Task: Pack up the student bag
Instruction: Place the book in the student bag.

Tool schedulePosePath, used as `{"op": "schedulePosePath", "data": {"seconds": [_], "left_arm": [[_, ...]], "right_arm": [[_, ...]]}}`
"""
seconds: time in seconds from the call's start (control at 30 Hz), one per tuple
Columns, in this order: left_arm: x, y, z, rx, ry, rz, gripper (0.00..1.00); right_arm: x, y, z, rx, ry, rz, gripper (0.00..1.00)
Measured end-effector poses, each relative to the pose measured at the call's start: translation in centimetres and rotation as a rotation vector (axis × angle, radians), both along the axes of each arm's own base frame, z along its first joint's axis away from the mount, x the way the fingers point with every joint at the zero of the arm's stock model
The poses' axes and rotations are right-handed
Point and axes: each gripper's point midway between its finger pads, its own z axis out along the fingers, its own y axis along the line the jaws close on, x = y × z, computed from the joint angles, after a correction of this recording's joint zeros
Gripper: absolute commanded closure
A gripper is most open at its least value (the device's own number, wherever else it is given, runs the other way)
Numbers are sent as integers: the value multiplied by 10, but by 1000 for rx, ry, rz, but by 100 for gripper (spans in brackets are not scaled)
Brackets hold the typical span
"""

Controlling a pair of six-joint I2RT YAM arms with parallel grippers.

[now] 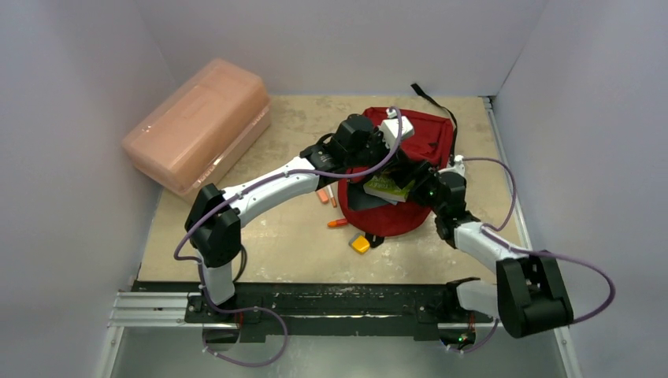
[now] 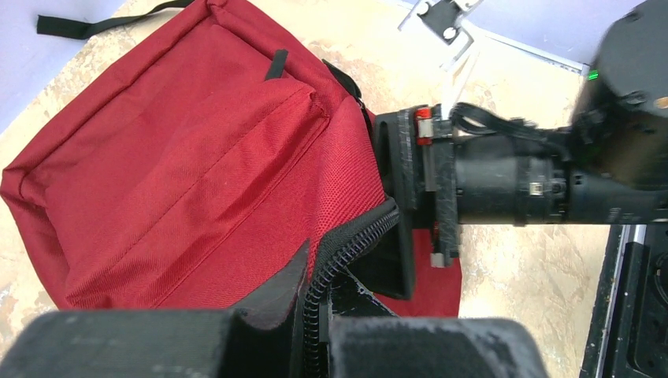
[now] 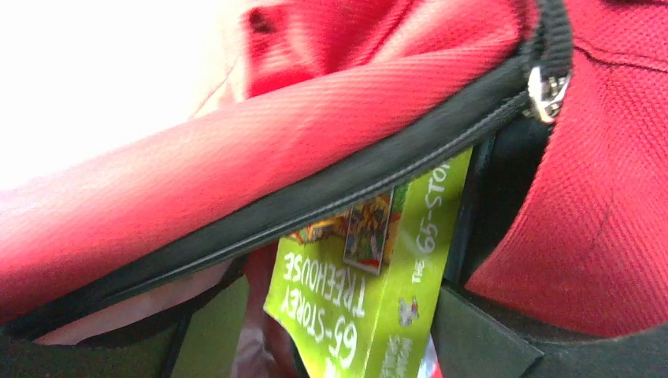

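The dark red student bag lies at the table's centre right; it fills the left wrist view. My left gripper is shut on the black zipper edge of the bag's opening and holds it up; from above it sits over the bag's middle. My right gripper is open at a green book, titled "65-Storey Treehouse". The book sits at the mouth of the bag, under the raised zipper edge. In its own wrist view the right gripper is low in the frame.
A pink translucent box stands at the back left. Two orange markers and a yellow-orange block lie on the table left of and in front of the bag. A black strap trails behind it. White walls enclose the table.
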Motion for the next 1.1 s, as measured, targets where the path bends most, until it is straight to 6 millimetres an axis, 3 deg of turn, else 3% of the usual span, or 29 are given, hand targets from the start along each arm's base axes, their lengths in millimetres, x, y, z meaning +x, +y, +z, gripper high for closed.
{"op": "schedulePosePath", "data": {"seconds": [0.1,0.2,0.37,0.5,0.57,0.83,1.1], "left_arm": [[0,0,0,-2,3,1,100],[0,0,0,-4,3,1,100],[0,0,0,-4,4,0,100],[-1,-1,0,-4,5,-3,100],[-1,-1,0,-4,5,-4,100],[-4,-2,0,-15,33,-7,100],[-8,-1,-4,-12,64,-9,100]], "right_arm": [[-13,-3,8,-85,18,35,5],[-26,-8,2,-177,79,72,6],[-61,-14,-11,-297,160,149,35],[-80,3,3,-324,77,237,61],[-85,14,3,-318,50,281,67],[-78,27,-34,-289,100,303,68],[-63,44,-49,-305,70,333,70]]}}
